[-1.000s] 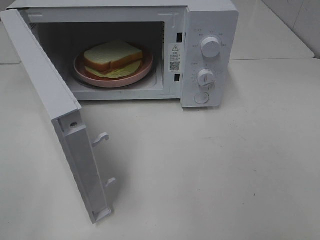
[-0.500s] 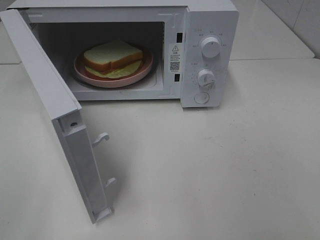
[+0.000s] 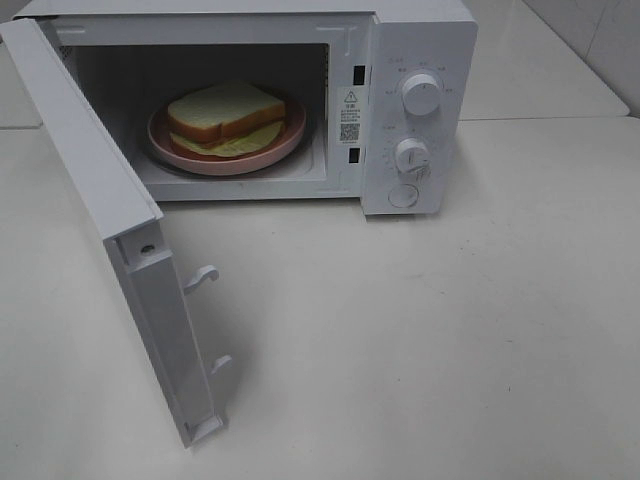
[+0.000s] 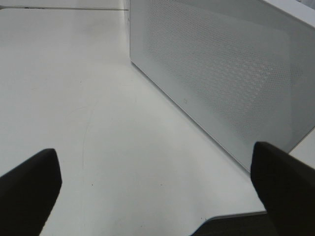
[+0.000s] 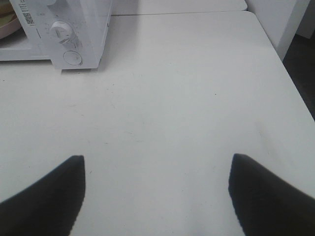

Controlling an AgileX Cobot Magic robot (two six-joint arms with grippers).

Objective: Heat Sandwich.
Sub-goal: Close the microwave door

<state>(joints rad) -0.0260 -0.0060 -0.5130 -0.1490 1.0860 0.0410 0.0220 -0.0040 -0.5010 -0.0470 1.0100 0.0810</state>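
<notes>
The sandwich (image 3: 224, 115) lies on a round pink plate (image 3: 290, 138) inside the white microwave (image 3: 420, 40). The microwave door (image 3: 100, 210) stands wide open to the left. Neither gripper shows in the exterior high view. In the left wrist view my left gripper (image 4: 157, 191) is open and empty over the table, beside the door's perforated outer face (image 4: 221, 83). In the right wrist view my right gripper (image 5: 156, 196) is open and empty over the table, well away from the microwave's control panel (image 5: 66, 37).
The microwave has two knobs, an upper one (image 3: 421, 93) and a lower one (image 3: 411, 154), and a round button (image 3: 403, 196). The white table (image 3: 450, 340) spreads in front. Its right edge (image 5: 290, 83) shows in the right wrist view.
</notes>
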